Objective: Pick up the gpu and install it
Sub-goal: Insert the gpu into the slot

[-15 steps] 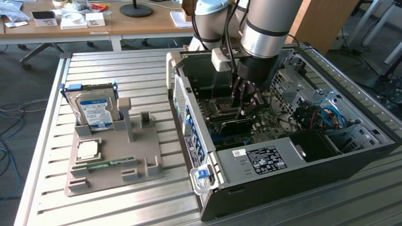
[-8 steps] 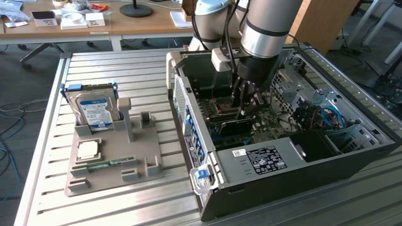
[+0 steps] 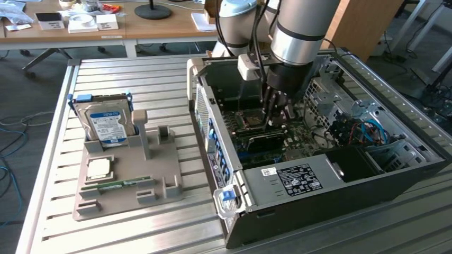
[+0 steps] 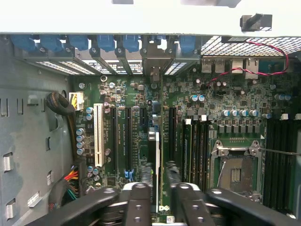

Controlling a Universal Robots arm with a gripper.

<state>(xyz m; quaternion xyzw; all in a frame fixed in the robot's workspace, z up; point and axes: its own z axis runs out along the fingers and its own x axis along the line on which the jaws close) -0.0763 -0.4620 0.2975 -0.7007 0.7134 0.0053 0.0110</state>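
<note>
The gpu (image 3: 265, 141) stands on edge on the motherboard inside the open computer case (image 3: 395, 182), its black face showing just below my gripper (image 3: 277, 114). From the wrist view I look straight down on the gpu's (image 4: 156, 150) thin top edge, which runs along one of the long black expansion slots. My gripper (image 4: 159, 182) straddles that edge at the near end of the card. I cannot make out whether it grips the card or only brackets it.
Left of the case, a grey parts stand (image 3: 120, 185) holds a hard drive (image 3: 107, 124), a processor (image 3: 99, 168) and a green memory stick (image 3: 116, 185). Inside the case are the empty processor socket (image 4: 235, 172), memory slots (image 4: 197, 150) and cable bundles (image 4: 70, 181).
</note>
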